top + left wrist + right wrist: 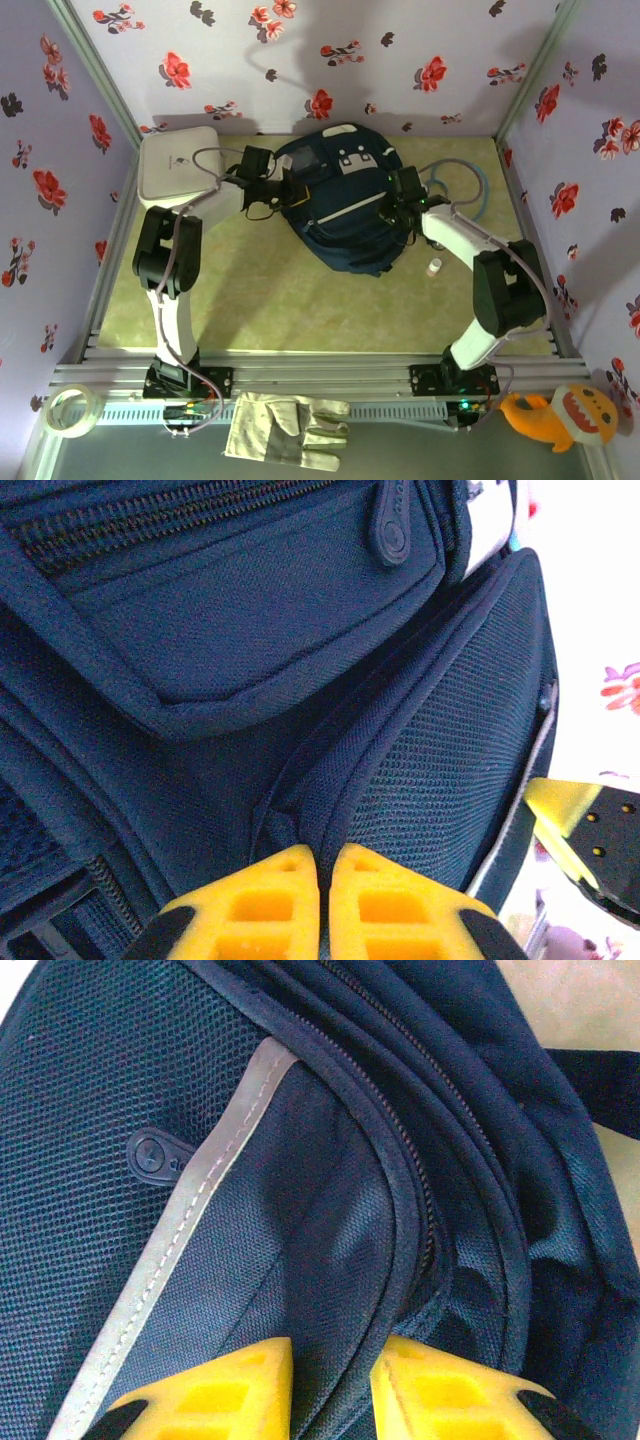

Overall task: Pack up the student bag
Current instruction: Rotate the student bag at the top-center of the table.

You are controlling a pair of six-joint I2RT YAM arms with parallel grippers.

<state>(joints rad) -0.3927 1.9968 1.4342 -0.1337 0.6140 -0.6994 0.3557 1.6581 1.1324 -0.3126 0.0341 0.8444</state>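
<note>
The student bag [340,205], dark navy with white stripe trims, lies in the middle of the table. My left gripper [287,190] is at its left side and my right gripper [402,207] at its right side. In the left wrist view the yellow fingers [270,900] are nearly together, and the left gripper [323,852] pinches a fold of the bag [250,630] beside a mesh pocket. In the right wrist view the right gripper [335,1355] is partly open over the bag's fabric [330,1210], between a grey stripe [190,1230] and a zip.
A white rounded box [178,165] sits at the back left, touching the left arm. A small white bottle [434,266] stands right of the bag, and a hoop of cable [465,185] lies behind the right arm. Tape roll [70,410], glove [285,430] and plush toy [560,415] lie off the table's front edge.
</note>
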